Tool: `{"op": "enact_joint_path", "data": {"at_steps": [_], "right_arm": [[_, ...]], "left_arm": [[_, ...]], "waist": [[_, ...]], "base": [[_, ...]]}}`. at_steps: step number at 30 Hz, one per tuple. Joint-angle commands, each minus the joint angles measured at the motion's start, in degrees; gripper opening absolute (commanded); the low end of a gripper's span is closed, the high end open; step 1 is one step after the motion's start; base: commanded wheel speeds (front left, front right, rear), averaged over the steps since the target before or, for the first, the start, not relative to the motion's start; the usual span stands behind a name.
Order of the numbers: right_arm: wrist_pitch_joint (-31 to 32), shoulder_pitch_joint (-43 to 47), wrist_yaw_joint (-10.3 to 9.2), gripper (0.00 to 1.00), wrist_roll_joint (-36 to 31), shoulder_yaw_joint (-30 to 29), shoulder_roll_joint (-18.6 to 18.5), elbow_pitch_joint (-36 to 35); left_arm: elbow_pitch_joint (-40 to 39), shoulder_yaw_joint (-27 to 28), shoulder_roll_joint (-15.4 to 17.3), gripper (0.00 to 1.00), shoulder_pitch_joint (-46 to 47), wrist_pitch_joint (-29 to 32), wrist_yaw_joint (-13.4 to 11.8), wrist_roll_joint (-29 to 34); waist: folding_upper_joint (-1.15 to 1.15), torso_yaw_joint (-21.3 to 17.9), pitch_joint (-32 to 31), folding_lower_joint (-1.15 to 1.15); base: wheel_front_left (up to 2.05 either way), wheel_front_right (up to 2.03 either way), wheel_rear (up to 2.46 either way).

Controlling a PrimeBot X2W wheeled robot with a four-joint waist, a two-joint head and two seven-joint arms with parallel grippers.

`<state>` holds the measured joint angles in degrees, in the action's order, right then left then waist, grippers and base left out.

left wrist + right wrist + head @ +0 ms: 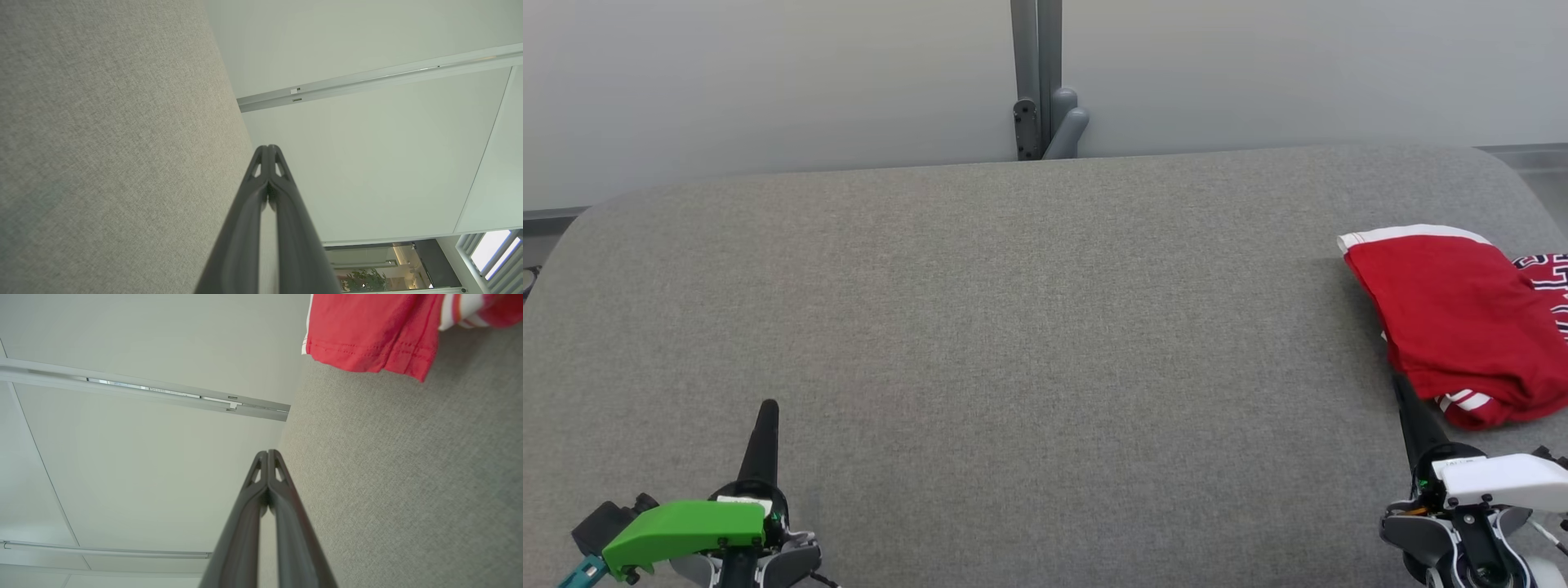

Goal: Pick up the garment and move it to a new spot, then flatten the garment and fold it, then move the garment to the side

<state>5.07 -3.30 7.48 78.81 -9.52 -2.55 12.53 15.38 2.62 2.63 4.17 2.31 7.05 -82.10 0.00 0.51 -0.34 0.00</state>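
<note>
One garment [1454,318] to count: red, white-banded at the hems, folded in a loose bundle at the far right of the grey fabric table [1013,310]. Carries dark-and-white lettering on its right part, cut off by the head view's edge and not readable. Seen in the right wrist view as a stitched red hem, clear of the fingertips.

Two grippers. Left gripper [768,406] low on the left, well apart from the garment, fingers pressed together tip to tip with nothing between. Right gripper [1403,396] just beside the garment's near edge, fingers likewise together and empty.

One green cover [686,527] on the left wrist, one white cover [1503,478] on the right.
</note>
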Motion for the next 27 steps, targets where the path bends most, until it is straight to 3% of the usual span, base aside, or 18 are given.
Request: {"op": "enact_joint_path", "data": {"at_steps": [1, 27], "right_arm": [[0.51, -0.92, 0.03, 0.0, 1.7, 0.07, -0.36, -0.08], [3.38, -1.88, 0.02, 0.0, 13.87, 0.21, -0.46, 0.31]], "left_arm": [[-0.42, 0.32, 0.35, 0.0, 1.42, 0.35, 0.33, -1.28], [-1.24, 1.15, 0.41, 0.0, 2.97, 2.77, 0.6, -10.86]], "waist": [[0.0, -0.03, 0.03, 0.0], [0.0, -0.51, 0.49, 0.0]], "base": [[0.0, 0.0, 0.0], [0.0, 0.0, 0.0]]}}
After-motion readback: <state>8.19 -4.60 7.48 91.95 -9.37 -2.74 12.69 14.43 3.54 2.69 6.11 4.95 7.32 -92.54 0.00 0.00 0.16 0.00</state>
